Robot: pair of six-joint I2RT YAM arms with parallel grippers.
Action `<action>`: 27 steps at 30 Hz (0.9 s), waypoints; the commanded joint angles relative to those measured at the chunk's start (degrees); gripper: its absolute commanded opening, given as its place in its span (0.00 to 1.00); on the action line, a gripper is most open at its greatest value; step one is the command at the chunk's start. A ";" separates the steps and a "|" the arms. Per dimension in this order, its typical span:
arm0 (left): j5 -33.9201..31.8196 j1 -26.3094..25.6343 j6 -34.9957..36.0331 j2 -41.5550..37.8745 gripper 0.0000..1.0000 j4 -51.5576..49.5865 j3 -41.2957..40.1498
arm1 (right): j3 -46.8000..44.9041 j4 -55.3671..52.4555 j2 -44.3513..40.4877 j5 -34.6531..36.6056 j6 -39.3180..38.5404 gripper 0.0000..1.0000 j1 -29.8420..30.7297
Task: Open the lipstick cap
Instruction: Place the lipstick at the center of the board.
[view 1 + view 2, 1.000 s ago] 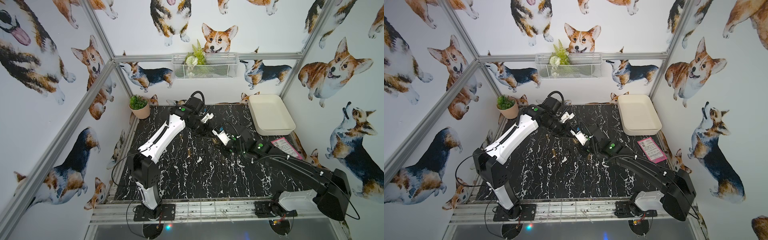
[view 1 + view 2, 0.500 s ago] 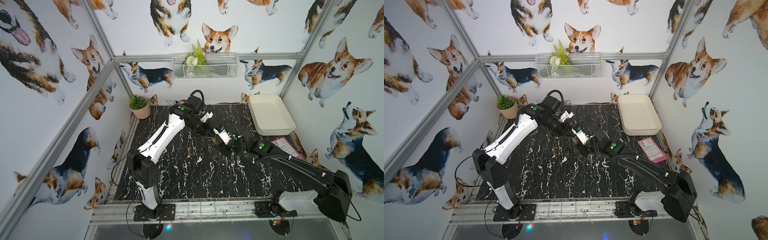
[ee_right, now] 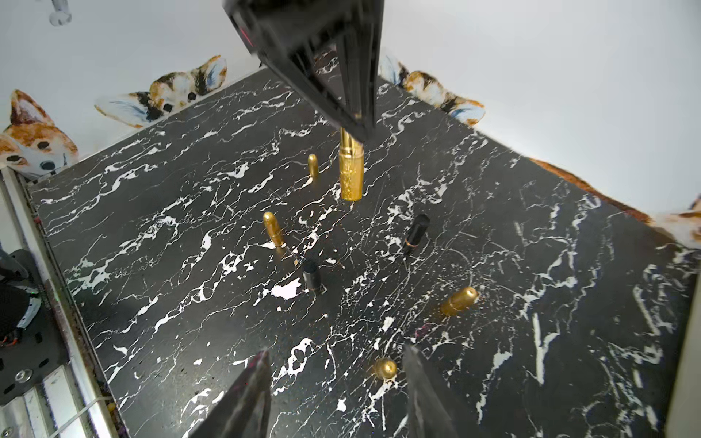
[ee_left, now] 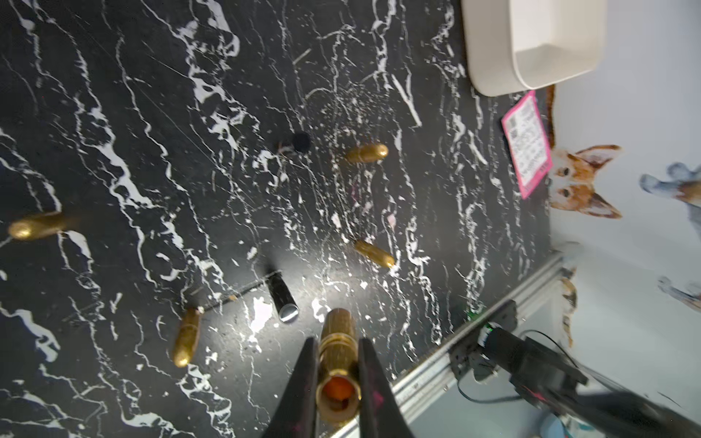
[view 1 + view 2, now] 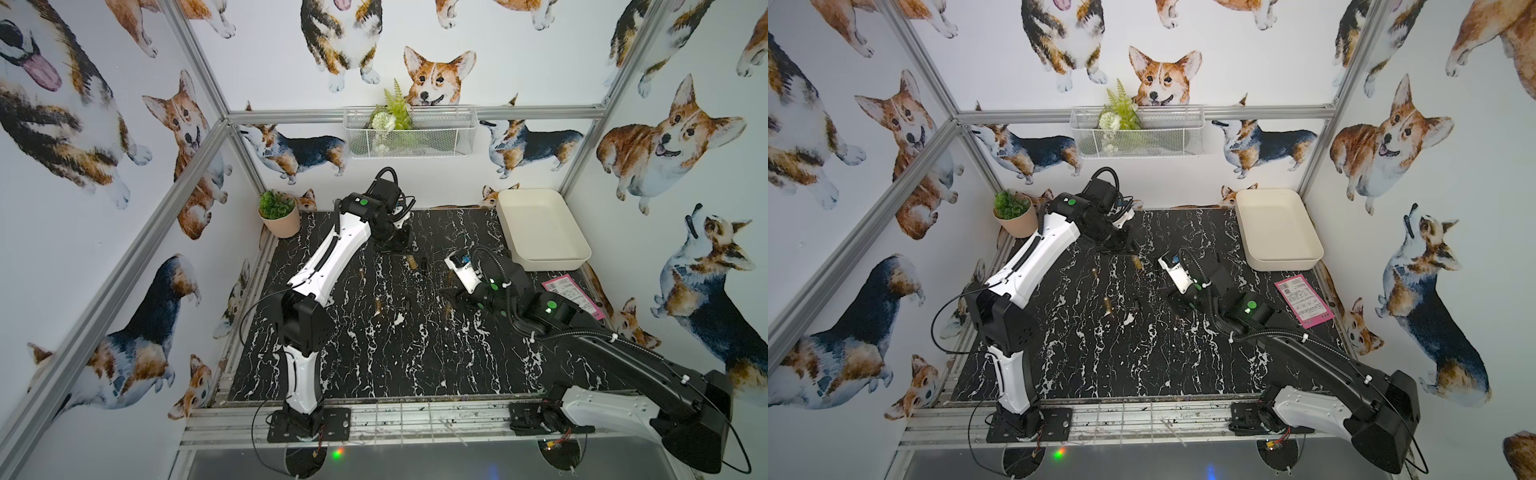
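On the black surface (image 5: 415, 353), near its far edge, we see the left pincer (image 4: 337, 341) clamping the uncapped gold lipstick (image 3: 351, 170), its lower end perhaps touching down. The right pincer (image 3: 335, 350) stands wide, empty, beside a loose cap (image 3: 385, 368).

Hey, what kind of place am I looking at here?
Probably a robot test cell, not a home: two arms bolted to a rail, aluminium framing around corgi-print walls, and a marble-pattern tabletop strewn with lipstick parts.
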 commanded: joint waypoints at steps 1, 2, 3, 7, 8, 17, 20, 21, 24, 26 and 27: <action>-10.18 0.21 2.46 5.31 0.10 -3.55 4.84 | -0.17 -0.65 -1.59 4.19 0.22 0.58 0.05; -11.74 0.28 2.83 6.69 0.10 -3.93 5.81 | -0.24 -1.12 -2.03 5.19 0.32 0.58 0.02; -13.17 0.36 3.23 8.46 0.10 -4.13 6.82 | -0.50 -1.36 -2.44 5.65 0.36 0.58 0.03; -16.26 1.20 3.21 12.69 0.09 -2.12 7.66 | -2.09 -1.41 -4.28 6.73 0.70 0.58 -0.04; -16.43 1.49 3.17 13.41 0.09 -1.49 7.55 | -2.31 -1.54 -4.59 6.97 0.85 0.58 -0.01; -18.15 4.67 1.49 16.92 0.09 6.74 2.54 | -4.49 -4.00 -8.03 9.34 1.38 0.58 -0.02; -19.39 5.28 1.36 17.86 0.09 7.61 1.48 | -4.91 -4.22 -8.41 9.56 1.36 0.58 -0.04; -19.67 5.40 1.11 17.80 0.08 8.78 0.08 | -4.97 -4.22 -8.32 9.60 1.37 0.58 -0.03; -19.55 5.89 0.12 16.81 0.09 12.85 -4.52 | -5.02 -3.98 -7.85 9.58 1.55 0.58 -0.01; -19.42 6.09 -0.35 16.36 0.08 15.03 -7.07 | -5.01 -3.70 -7.25 9.50 1.55 0.58 -0.01; -19.56 6.05 -0.44 16.43 0.08 15.34 -7.71 | -4.80 -3.77 -6.86 9.41 1.51 0.58 -0.03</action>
